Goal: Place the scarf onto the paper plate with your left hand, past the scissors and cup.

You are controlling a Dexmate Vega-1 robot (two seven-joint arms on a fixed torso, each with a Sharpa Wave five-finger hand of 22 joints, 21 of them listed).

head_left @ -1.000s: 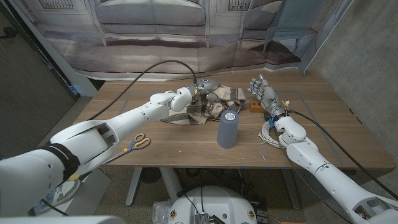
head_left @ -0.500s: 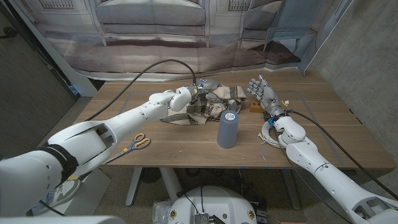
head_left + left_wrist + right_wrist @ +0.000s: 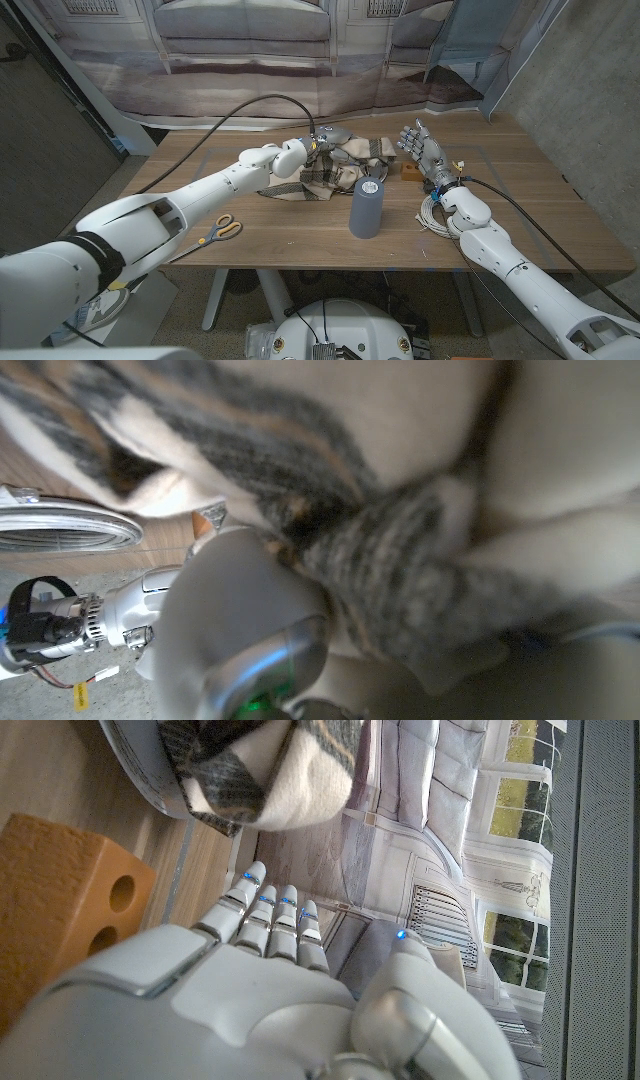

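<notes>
Plaid wool in cream, grey and brown, the scarf [image 3: 335,170] lies heaped just above the middle of the head view, draped over the paper plate [image 3: 338,133], whose grey rim peeks out at the heap's lower right edge. My left hand [image 3: 312,150] sits at the heap's upper-left end, right on the cloth; whether my fingers are pinching it I cannot tell from here. The heap's long axis runs roughly from lower left to upper right, away from my left arm, so that hand is plainly the nearer one. Below the scarf stands the tall grey cylindrical cup [image 3: 366,207], and at lower left lie the yellow-handled scissors [image 3: 222,229], both already behind my reach (I judge the carry past them is done, and only the release is left). My right hand [image 3: 424,150] stands at the right of the frame, fingers spread, holding nothing.

On the left wrist camera the scarf's fuzzy weave [image 3: 400,540] presses right against the lens; my own fingers are mostly hidden, so the grip stays unclear.

On the right wrist camera my right hand [image 3: 250,980] reaches up with straight fingers, an orange block with holes [image 3: 70,880] beside it, and a fold of scarf [image 3: 270,770] hangs over the plate's rim [image 3: 150,775].
</notes>
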